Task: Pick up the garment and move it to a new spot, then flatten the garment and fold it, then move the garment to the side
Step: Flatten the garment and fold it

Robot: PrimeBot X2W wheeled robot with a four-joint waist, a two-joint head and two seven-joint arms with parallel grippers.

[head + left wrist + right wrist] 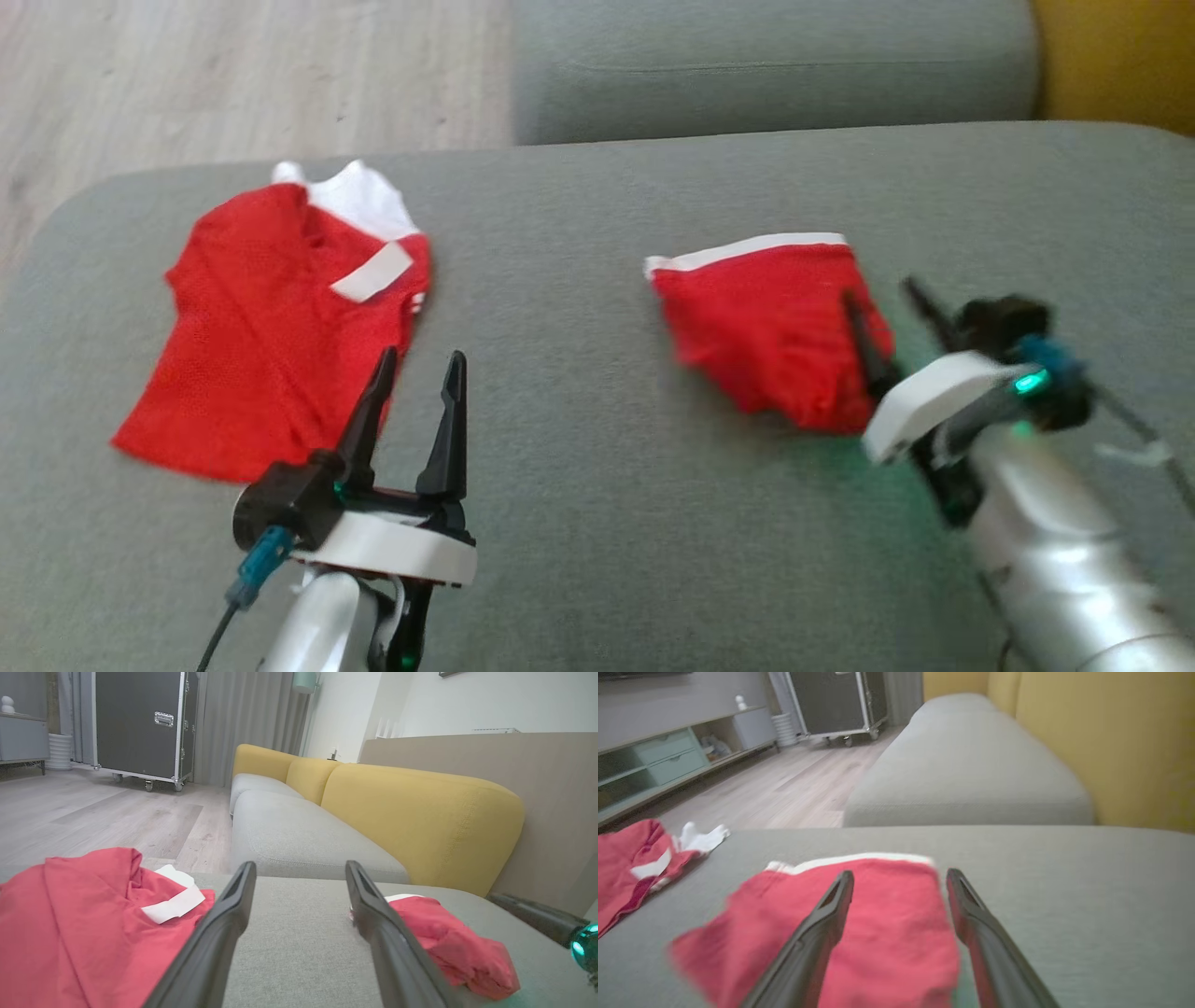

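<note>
red garment [766, 322] on grey sofa [579, 448]; left jaws apart, right jaws apart beside it.

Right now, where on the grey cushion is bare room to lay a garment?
Bare: the cushion strip between red shirt and red shorts. Crowded: the right side, where the right gripper is over the shorts.
</note>
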